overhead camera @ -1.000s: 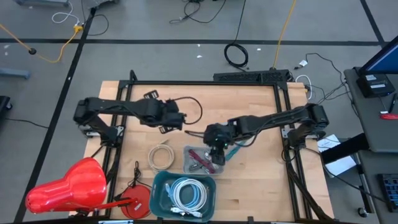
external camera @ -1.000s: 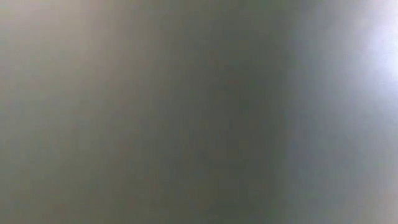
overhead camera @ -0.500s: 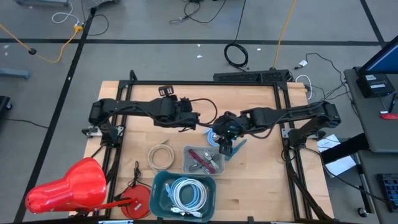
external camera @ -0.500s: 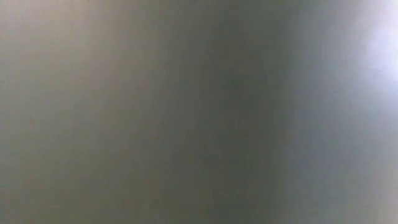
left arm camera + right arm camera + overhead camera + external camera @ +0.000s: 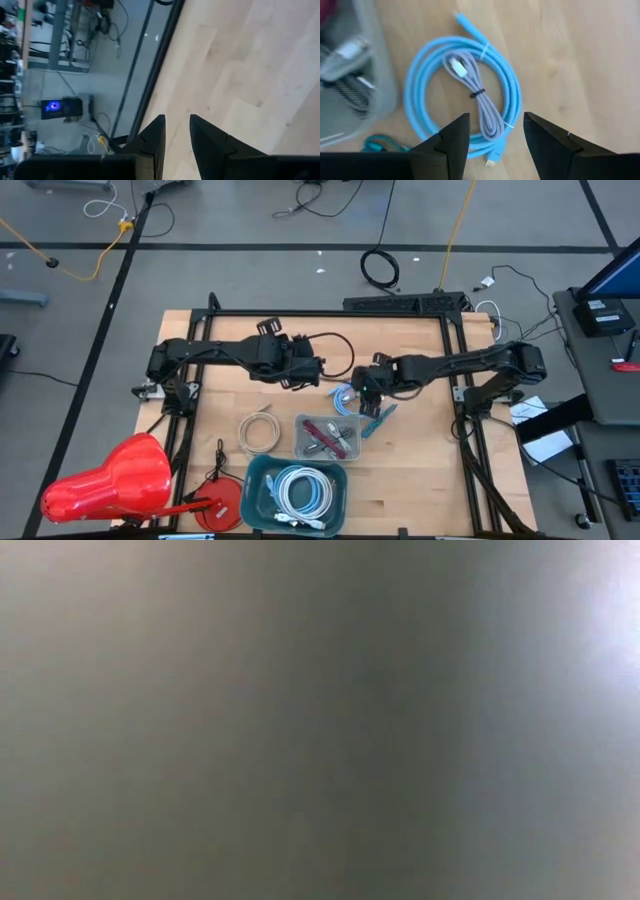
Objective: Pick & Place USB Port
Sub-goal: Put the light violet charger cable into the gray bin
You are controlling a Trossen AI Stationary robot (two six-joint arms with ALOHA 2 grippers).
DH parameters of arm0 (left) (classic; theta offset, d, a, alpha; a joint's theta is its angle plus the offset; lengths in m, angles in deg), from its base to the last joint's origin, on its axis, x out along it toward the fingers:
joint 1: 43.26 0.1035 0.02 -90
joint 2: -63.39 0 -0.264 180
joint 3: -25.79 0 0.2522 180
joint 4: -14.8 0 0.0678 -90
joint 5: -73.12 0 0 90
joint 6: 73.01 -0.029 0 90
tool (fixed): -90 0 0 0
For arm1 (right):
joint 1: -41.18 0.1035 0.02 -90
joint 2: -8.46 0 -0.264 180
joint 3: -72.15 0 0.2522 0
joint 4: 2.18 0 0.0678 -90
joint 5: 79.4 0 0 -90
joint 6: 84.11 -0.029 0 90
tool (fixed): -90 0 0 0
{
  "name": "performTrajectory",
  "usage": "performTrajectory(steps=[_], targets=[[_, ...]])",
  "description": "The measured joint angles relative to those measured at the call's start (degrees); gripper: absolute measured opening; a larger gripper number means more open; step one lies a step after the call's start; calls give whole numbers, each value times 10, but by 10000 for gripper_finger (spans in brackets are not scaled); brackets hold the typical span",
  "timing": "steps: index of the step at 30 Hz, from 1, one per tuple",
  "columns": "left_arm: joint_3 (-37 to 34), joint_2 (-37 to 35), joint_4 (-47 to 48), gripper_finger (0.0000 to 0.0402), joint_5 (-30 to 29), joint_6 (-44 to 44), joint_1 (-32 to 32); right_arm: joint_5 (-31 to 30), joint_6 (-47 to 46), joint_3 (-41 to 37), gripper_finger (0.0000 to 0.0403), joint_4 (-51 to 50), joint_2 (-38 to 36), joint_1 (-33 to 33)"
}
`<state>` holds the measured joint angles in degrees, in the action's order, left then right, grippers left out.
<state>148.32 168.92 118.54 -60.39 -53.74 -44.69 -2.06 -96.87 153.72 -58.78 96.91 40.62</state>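
A light blue cable coil (image 5: 465,95) lies flat on the wooden table, with a small grey bundled cable (image 5: 480,100) inside its ring. In the high view the blue coil (image 5: 344,399) sits just beyond the clear tray (image 5: 327,438). My right gripper (image 5: 495,117) is open and hovers above the coil, touching nothing; the high view puts it (image 5: 366,387) near the table's middle. My left gripper (image 5: 177,120) is open over bare wood and holds nothing; in the high view it (image 5: 316,371) hangs left of the right one.
The clear tray holds red and dark cables. A teal bin (image 5: 295,492) of white cables stands at the near edge, with a beige cable coil (image 5: 260,430) to the tray's left. A red object (image 5: 110,480) and a red disc (image 5: 220,505) are at the near left. The low view shows only grey blur.
My right gripper has moved from above the clear tray toward the far edge and now hangs over the blue coil, which its arm had covered. My left gripper has moved toward the table's right, closer to the right gripper.
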Motion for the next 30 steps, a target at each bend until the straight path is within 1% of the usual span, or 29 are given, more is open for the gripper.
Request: performTrajectory(steps=[4, 8, 12, 15, 19, 22, 27, 30], targets=[[0, 0, 0, 92, 16, 14, -3, 54, 8, -44, 176, 54, 0, -53], [0, 0, 0, 92, 21, 25, -8, 83, 19, -55, 176, 79, 0, -87], [0, 0, 0, 92, 21, 27, -13, 157, 23, -55, 176, 110, 0, -99], [0, 0, 0, 92, 23, 32, -17, 187, 48, -55, 178, 117, 0, -90], [0, 0, 0, 92, 34, 43, -17, 188, 88, -55, 184, 125, 10, -72], [0, 0, 0, 92, 52, 67, -17, 185, 98, -55, 187, 124, 18, -69], [0, 0, -8, 92, 108, 137, -22, 187, 113, -55, 187, 135, 49, -76], [0, 0, -25, 92, 127, 167, -34, 188, 120, -54, 187, 148, 69, -77]])
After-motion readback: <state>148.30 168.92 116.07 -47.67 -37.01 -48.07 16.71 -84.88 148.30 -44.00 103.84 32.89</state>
